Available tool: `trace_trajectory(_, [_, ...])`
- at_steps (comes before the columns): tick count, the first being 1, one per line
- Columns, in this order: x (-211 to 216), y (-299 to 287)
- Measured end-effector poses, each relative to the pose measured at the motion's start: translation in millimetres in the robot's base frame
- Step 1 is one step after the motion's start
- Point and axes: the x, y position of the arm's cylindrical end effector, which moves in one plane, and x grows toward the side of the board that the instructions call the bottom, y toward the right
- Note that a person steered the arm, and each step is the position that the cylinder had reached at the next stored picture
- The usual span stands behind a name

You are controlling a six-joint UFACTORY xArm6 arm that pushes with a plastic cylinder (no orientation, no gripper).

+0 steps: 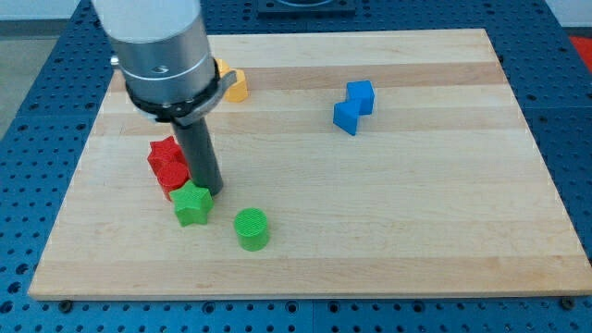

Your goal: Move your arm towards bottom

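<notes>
Hiding most of the yellow block, the arm has its tip just behind the green star; no gripper visible.

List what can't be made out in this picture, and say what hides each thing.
- Yellow block: mostly behind the arm's grey body, shape unclear.
- Red block: right side hidden by the rod, full shape unclear.
- My tip: whether it touches the green star cannot be told.
- Arm: cut off by the view's top.
</notes>
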Motion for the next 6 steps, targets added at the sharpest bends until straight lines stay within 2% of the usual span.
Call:
trace_trajectory(1, [0,-5])
trace_trajectory(2, [-7,33])
trace_trajectory(3, [-10,106])
trace_trajectory(4, [10,155])
trace_trajectory(5, [48,154])
trace_trajectory(6, [70,107])
